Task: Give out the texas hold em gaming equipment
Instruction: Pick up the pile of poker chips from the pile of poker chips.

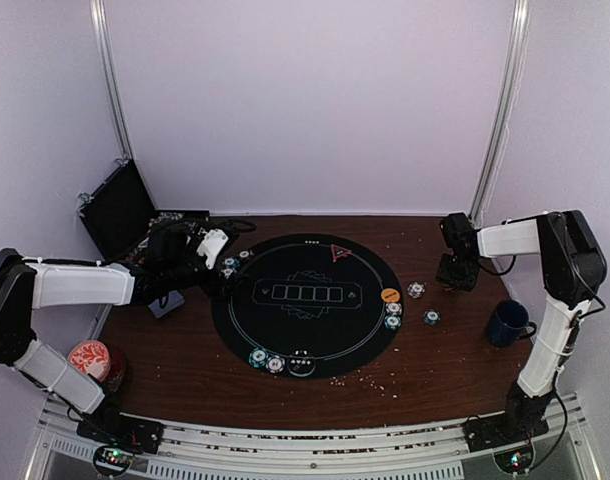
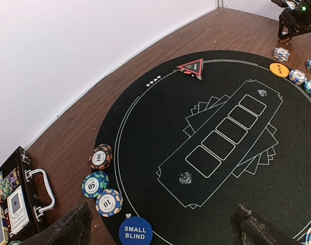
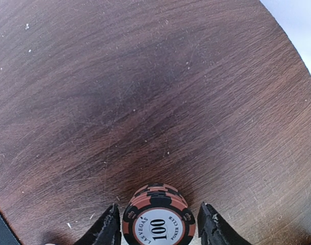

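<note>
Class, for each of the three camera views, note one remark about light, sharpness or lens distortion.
Top external view: dim and soft, the print on the round mat unreadable. Left wrist view: sharp, SMALL BLIND legible on the blue button, but the table edge bows. Right wrist view: the red chip crisp, a dark shadow on the table.

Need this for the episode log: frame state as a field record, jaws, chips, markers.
mat: round, black, central
left jaws: open wide, nothing between, over the mat's left rim
right jaws: either side of red 100 chips on the table; contact unclear
left-rim chips: three, marked 100, 50, 10
small blind button: blue, near them
orange button: mat's right rim
red triangle marker: far rim
</note>
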Controlling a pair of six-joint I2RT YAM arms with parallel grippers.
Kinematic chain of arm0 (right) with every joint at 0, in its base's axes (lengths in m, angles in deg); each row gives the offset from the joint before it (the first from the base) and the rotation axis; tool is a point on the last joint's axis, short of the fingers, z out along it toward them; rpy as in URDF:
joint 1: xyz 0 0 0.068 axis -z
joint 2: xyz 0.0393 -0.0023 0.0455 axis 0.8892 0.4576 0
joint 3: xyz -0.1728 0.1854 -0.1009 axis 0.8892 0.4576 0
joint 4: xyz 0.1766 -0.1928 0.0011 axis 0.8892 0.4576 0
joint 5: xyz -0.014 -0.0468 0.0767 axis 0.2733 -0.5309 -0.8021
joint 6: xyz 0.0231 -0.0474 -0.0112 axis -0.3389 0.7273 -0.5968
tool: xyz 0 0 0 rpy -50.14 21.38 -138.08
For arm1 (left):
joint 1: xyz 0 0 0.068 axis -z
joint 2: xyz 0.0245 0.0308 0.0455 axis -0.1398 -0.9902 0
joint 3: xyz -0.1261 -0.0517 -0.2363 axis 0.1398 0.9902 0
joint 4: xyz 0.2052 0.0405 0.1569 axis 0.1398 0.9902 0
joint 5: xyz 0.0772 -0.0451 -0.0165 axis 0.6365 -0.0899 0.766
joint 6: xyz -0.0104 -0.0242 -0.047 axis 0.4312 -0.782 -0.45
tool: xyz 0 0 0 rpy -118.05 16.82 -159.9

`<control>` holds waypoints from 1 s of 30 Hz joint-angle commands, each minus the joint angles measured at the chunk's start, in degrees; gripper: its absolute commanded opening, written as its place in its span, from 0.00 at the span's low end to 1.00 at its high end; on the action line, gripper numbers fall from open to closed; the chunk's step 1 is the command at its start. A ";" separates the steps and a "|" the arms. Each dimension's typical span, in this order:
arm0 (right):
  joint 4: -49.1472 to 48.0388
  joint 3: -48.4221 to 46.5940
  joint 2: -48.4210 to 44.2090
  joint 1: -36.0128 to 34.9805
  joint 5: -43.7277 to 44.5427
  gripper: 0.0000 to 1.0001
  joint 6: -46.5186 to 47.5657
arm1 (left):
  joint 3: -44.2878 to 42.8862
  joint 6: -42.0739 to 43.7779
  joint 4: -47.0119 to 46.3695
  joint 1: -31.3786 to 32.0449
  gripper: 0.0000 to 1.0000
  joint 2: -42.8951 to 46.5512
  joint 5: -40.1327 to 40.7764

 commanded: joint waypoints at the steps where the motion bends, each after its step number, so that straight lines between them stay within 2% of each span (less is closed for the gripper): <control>1: -0.09 0.21 0.77 0.43 0.06 0.52 0.63 | -0.85 -0.31 -2.77 -0.42 0.98 -0.80 0.45; 6: 0.06 0.03 1.16 0.43 -0.13 0.51 0.74 | -0.89 -0.42 -2.76 -0.39 0.98 -0.98 0.55; 14: 0.02 0.11 0.43 0.43 -0.16 0.40 0.74 | -0.94 -0.42 -2.76 -0.38 0.98 -1.15 0.73; 30: -0.86 0.99 -3.85 -0.40 1.14 0.38 0.32 | -1.04 -0.46 -2.76 -0.36 0.98 -1.42 1.02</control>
